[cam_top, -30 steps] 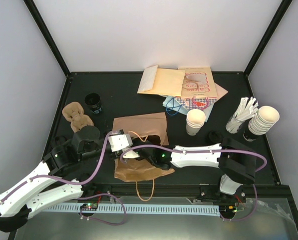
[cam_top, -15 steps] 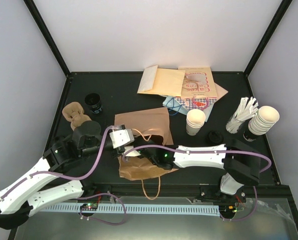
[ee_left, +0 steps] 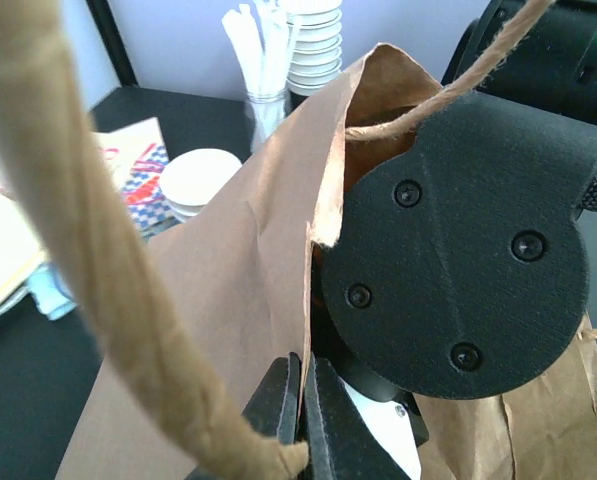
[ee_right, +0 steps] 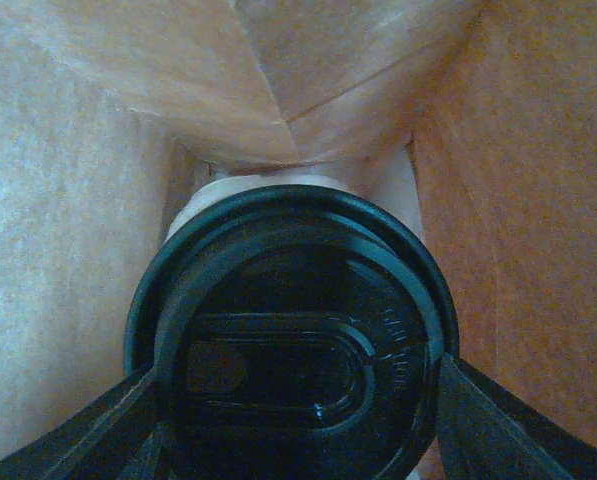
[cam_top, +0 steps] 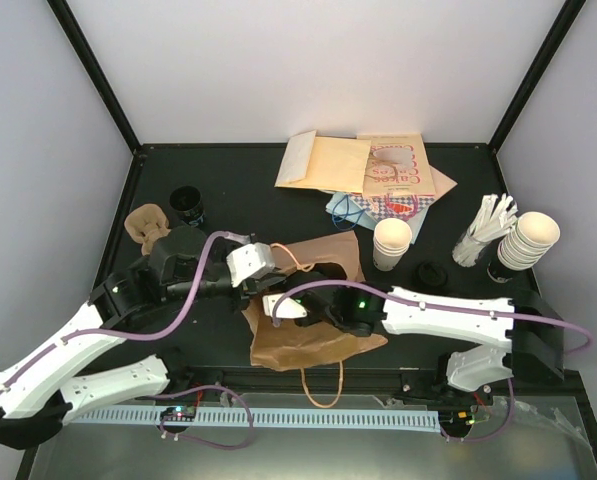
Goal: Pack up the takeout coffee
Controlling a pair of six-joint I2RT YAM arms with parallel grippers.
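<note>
A brown paper bag (cam_top: 313, 345) with twine handles lies on the black table. My left gripper (ee_left: 304, 400) is shut on the edge of the bag's mouth (ee_left: 323, 200) and holds it up. The right arm (cam_top: 433, 310) reaches into that mouth from the right, and its fingers are hidden in the top view. In the right wrist view, my right gripper (ee_right: 298, 400) is deep inside the bag. Its fingers (ee_right: 498, 425) press both sides of the takeout coffee (ee_right: 298, 345), a cream cup with a black lid. The bag's walls close in around the cup.
A short stack of cream cups (cam_top: 392, 243) and a loose black lid (cam_top: 433, 272) stand right of the bag. At the far right are a taller cup stack (cam_top: 530, 240) and a glass of stirrers (cam_top: 483, 228). Flat paper bags (cam_top: 358, 165) lie at the back. A black cup (cam_top: 187, 205) and pulp carrier (cam_top: 148, 222) are on the left.
Both arms and the bag have shifted right. The bag's mouth is lifted higher, and the right arm is drawn back to the right.
</note>
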